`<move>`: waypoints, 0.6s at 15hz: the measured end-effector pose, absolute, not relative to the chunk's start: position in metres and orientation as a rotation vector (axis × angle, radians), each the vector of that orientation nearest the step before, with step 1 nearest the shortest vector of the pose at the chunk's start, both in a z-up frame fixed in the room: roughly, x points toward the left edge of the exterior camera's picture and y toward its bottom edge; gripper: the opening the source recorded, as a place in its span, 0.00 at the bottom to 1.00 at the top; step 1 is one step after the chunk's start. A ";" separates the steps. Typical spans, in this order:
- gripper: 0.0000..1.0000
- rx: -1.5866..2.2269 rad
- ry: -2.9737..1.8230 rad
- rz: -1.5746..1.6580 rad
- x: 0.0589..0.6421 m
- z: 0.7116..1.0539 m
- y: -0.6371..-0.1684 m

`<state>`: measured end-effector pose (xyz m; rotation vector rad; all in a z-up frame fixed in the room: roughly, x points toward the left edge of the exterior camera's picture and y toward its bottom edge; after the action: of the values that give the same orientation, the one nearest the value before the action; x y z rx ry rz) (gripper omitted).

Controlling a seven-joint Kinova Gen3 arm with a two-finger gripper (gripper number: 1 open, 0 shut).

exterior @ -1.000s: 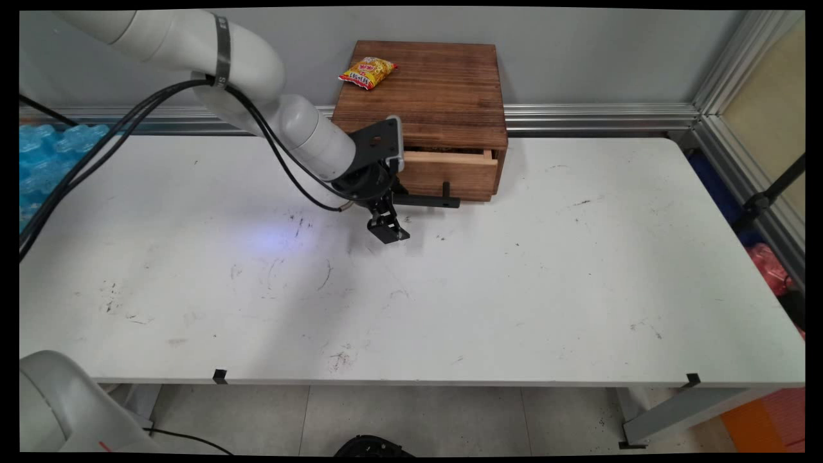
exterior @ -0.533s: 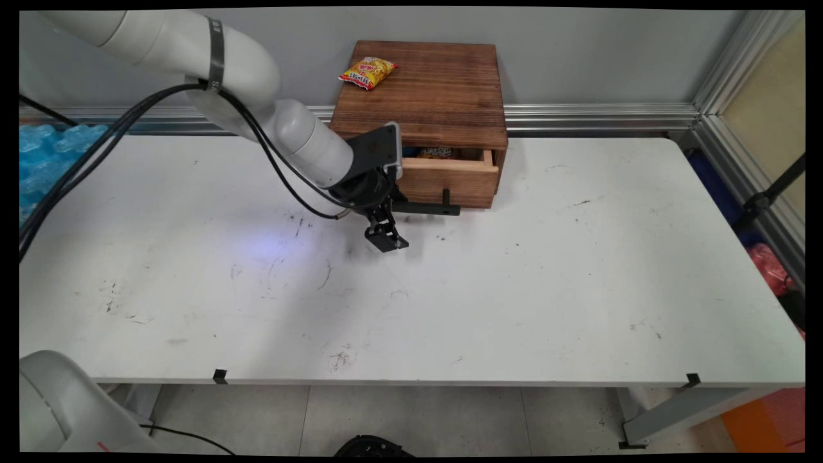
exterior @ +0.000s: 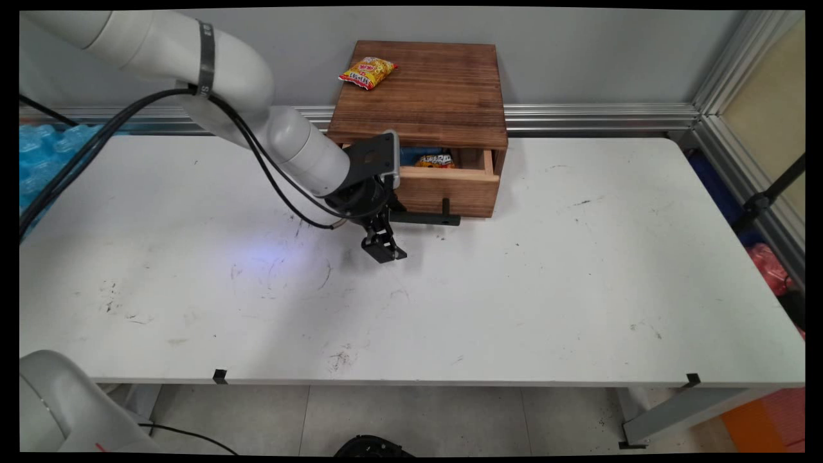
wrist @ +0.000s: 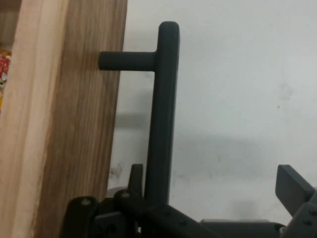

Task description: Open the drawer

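Main view: the jaws of the gripper (exterior: 386,241) are seen spread at the left end of the black handle (exterior: 424,218) of a wooden drawer (exterior: 450,183), which is pulled partly out of a wooden box (exterior: 424,90) on the white surface (exterior: 514,289). A snack packet (exterior: 435,161) is seen inside the drawer, and a yellow packet (exterior: 367,71) lies on the box top.

Hand view: the handle (wrist: 162,114) is hooked by one finger (wrist: 134,181), with the other finger (wrist: 293,188) well apart; the drawer front (wrist: 74,119) is seen just beside it.
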<state>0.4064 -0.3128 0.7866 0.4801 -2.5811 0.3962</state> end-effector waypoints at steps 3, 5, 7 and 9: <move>1.00 0.477 -2.583 0.383 0.406 0.787 -0.306; 1.00 0.473 -2.584 0.373 0.405 0.788 -0.301; 1.00 0.469 -2.585 0.365 0.404 0.788 -0.297; 1.00 0.465 -2.585 0.358 0.403 0.788 -0.294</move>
<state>0.4034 -0.2939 0.7885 0.4655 -2.5855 0.3577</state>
